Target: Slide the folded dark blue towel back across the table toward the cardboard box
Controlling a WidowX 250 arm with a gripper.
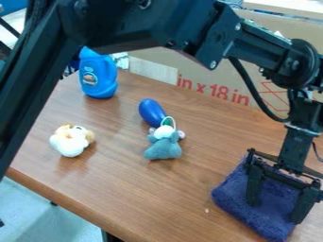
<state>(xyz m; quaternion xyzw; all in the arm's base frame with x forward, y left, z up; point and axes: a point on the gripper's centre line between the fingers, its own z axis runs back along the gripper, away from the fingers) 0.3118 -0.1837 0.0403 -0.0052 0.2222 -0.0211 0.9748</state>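
Here's the claw (276, 210), fingers wide apart over the navy cloth (234, 193), hiding part of it; contact's unclear. The arm (183, 26) overlaps the blue bottle (98, 78) up top.

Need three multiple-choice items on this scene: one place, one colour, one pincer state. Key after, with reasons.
1. Where in the view is the white plush toy relative to the grey-blue plush toy?
A) To its right
B) On top of it
C) To its left

2. What colour is the bottle?
A) Blue
B) Red
C) Yellow

3. How do the fingers of the pincer stand at the dark blue cloth?
A) Pressed together
B) Spread apart
C) Crossed

Key:
1. C: the white toy sits nearer the view's left side, with bare tabletop between the two.
2. A: the bottle at the back of the table is blue all over apart from its label.
3. B: a wide gap shows between the fingers, with cloth visible in it.
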